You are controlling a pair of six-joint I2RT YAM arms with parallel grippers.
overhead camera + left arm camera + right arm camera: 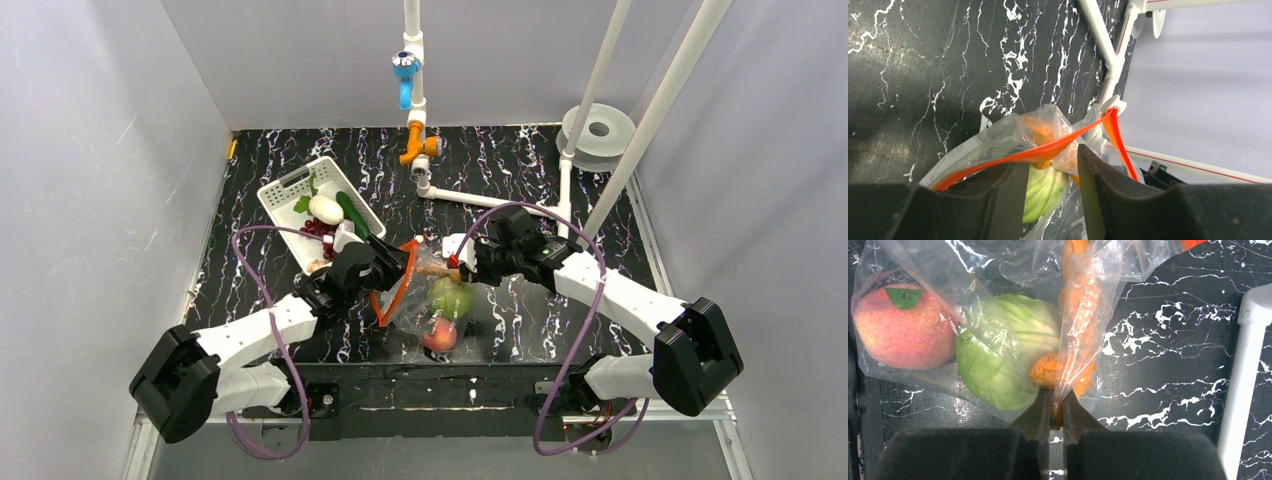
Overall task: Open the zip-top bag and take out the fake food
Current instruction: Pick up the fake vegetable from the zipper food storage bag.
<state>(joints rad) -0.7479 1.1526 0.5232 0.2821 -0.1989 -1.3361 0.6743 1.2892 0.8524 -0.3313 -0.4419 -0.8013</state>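
Emptying step in hand: zip-top bag (490, 300) lies mid-worktop (560, 180), right claw (1057, 405) pinched on its film, left claw (1053, 165) part-open astride the zip strip (1048, 147); peach (898, 330), green vegetable (998, 355) and orange piece (1045, 371) lie inside, so the next move likely calls for reaching through the mouth.

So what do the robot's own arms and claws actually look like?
Both the left arm and right arm have white links, chunky black joint housings and a looping purple cable. The left claw and right claw have plain black tapered fingers.

Pale grey walls (100, 150) enclose a black, white-veined tabletop (350, 150).
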